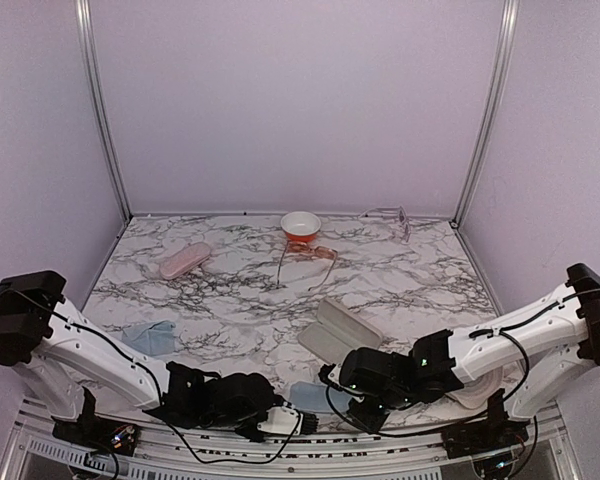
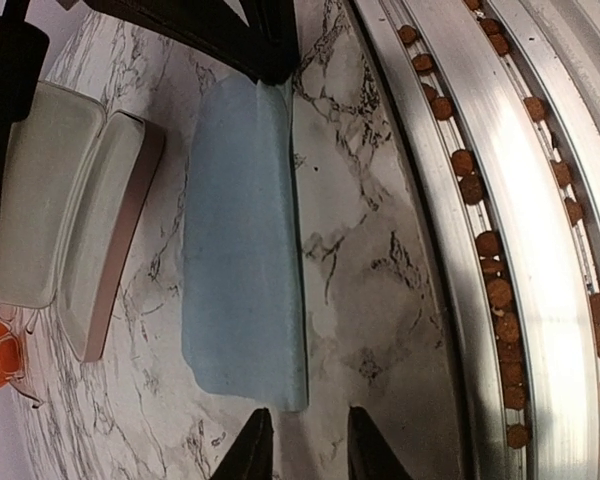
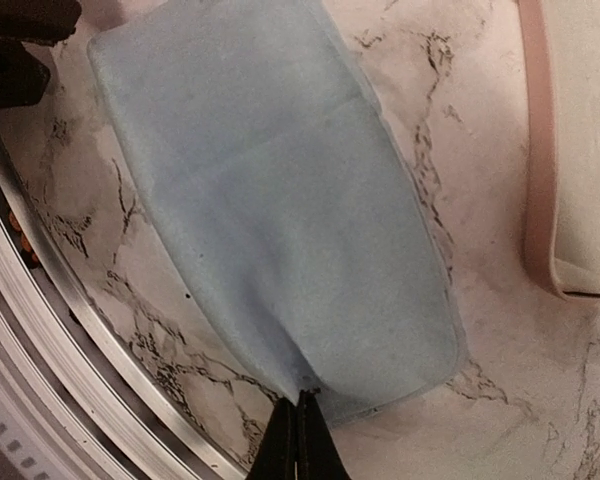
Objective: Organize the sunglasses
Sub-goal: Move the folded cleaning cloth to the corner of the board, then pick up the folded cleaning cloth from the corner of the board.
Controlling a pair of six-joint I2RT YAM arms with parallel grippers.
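Right claw pressed together on the light blue cloth, pinching its edge; left claw slightly spread, empty
Both wire-framed sunglasses lie far off toward 12 o'clock on the marble worktop: orange-tinted pair beyond the open clamshell case, pale pair at 1 o'clock, nearer the right arm

robot test cell in a lab, marble-patterned table, plain lilac walls, aluminium frame posts
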